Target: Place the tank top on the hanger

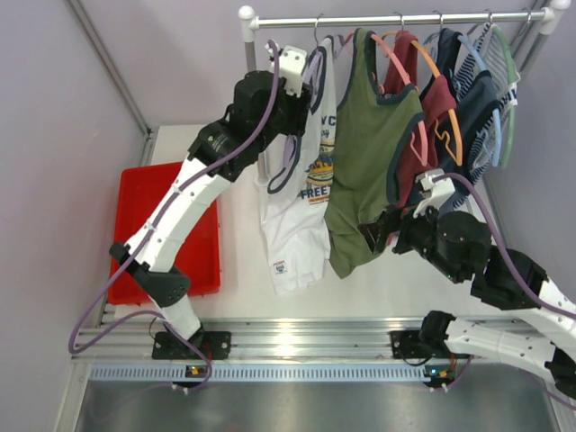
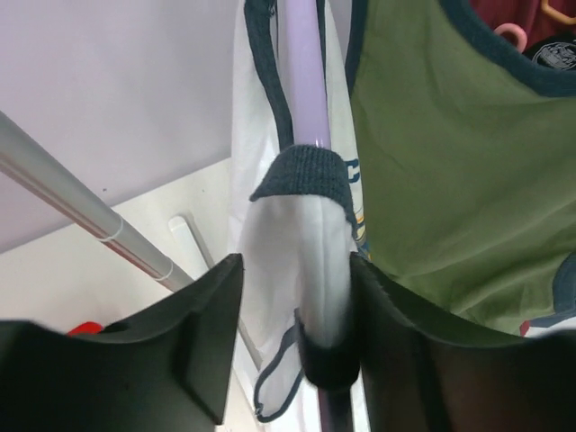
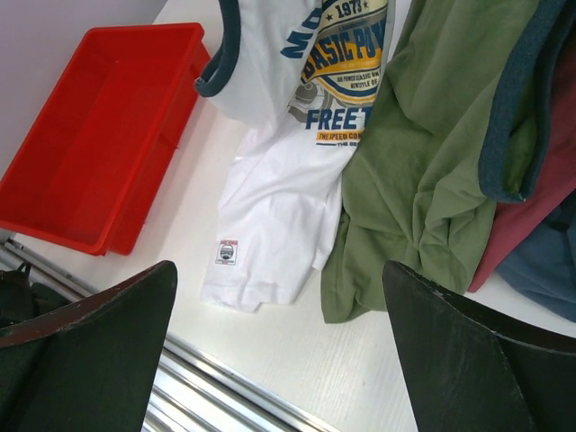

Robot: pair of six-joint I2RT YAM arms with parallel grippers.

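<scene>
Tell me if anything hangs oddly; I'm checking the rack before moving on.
The white navy-trimmed tank top hangs unevenly: one strap sits over the lavender plastic hanger between the left gripper fingers, while its hem bunches on the white table.

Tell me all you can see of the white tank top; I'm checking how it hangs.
The white tank top is thin, soft-looking fabric with navy ribbed trim at neck and armholes and a navy-and-yellow print on the front. It hangs from the rail, leftmost garment, its hem crumpled on the white table with a small label near the bottom. One strap drapes over the lavender hanger; the left hand has its fingers either side of that strap. Its right edge touches the olive-green top.
</scene>
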